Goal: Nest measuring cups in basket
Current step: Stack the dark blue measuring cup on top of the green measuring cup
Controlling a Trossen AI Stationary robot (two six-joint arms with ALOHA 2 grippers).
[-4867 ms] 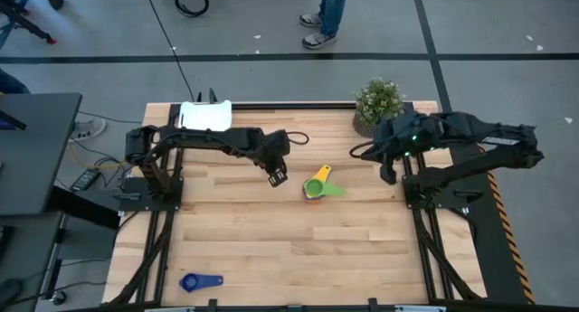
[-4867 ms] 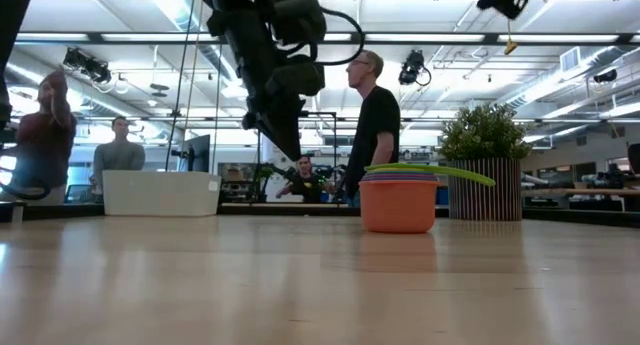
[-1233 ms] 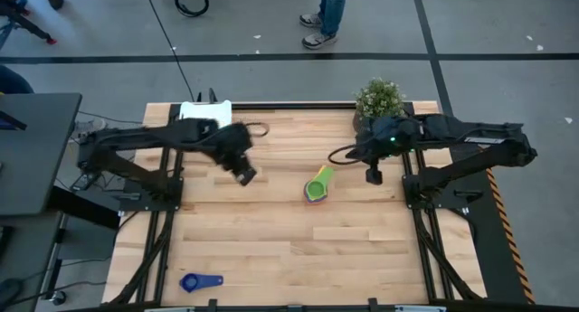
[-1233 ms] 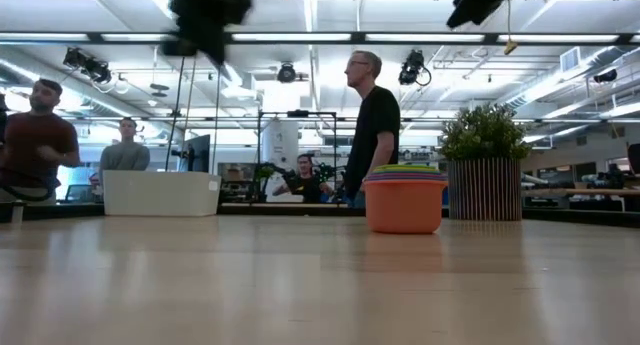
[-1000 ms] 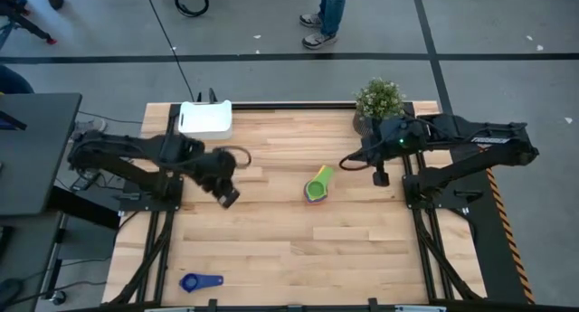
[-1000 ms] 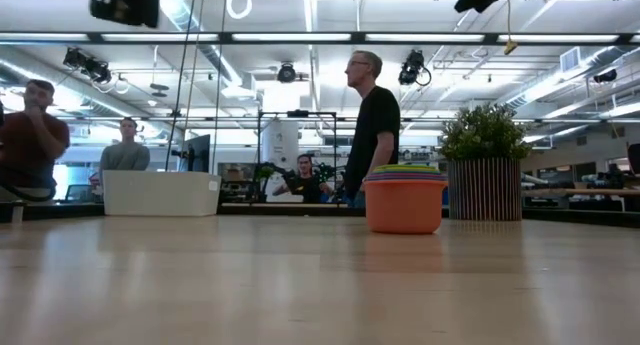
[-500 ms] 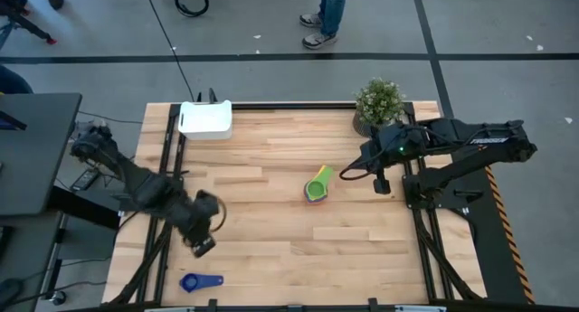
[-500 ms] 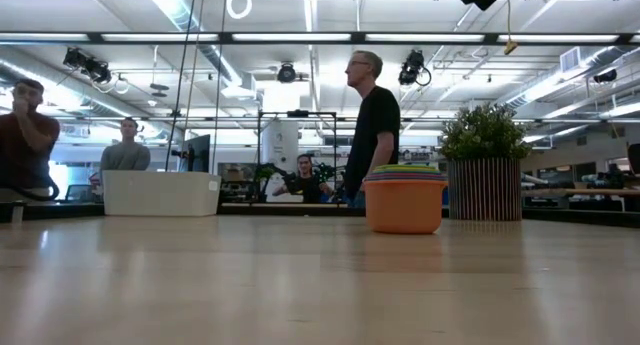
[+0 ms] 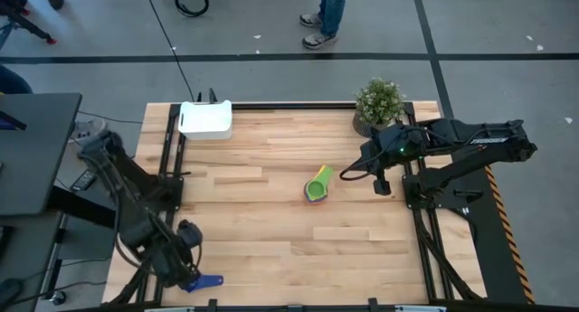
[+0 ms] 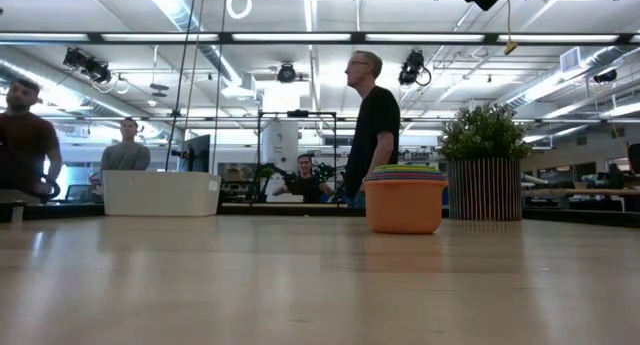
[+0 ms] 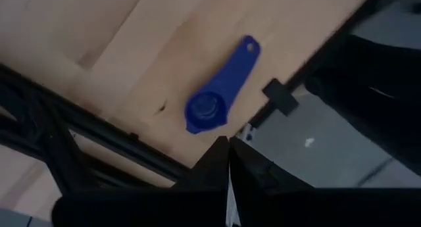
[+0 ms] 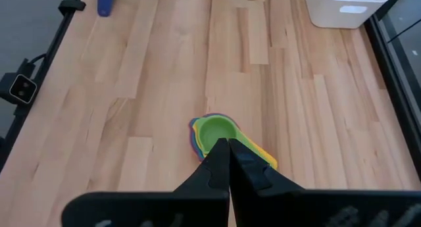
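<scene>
A stack of nested measuring cups (image 9: 317, 184) stands mid-table on its orange bottom cup (image 10: 405, 207), with the green cup (image 12: 217, 130) on top. A lone blue cup (image 11: 214, 105) lies flat near the table's near left corner, its handle (image 9: 213, 280) pointing right. The white basket (image 9: 206, 119) stands at the far left edge. My left gripper (image 9: 188, 276) hovers just left of the blue cup, pointing steeply down, its fingertips (image 11: 228, 143) together. My right gripper (image 9: 380, 183) hangs shut above the table, right of the stack, touching nothing.
A potted plant (image 9: 378, 102) stands at the far right, behind the right arm. Black frame rails (image 9: 158, 212) run along the table's left and right sides. People stand and sit in the room beyond the far edge (image 10: 375, 125).
My left gripper has swung from the left middle of the table toward the near left corner, rising slightly and turning, and now hangs beside the lone blue cup. The green cup has turned, its handle now in line with the stack; the blue cup and the basket have stayed where they were.
</scene>
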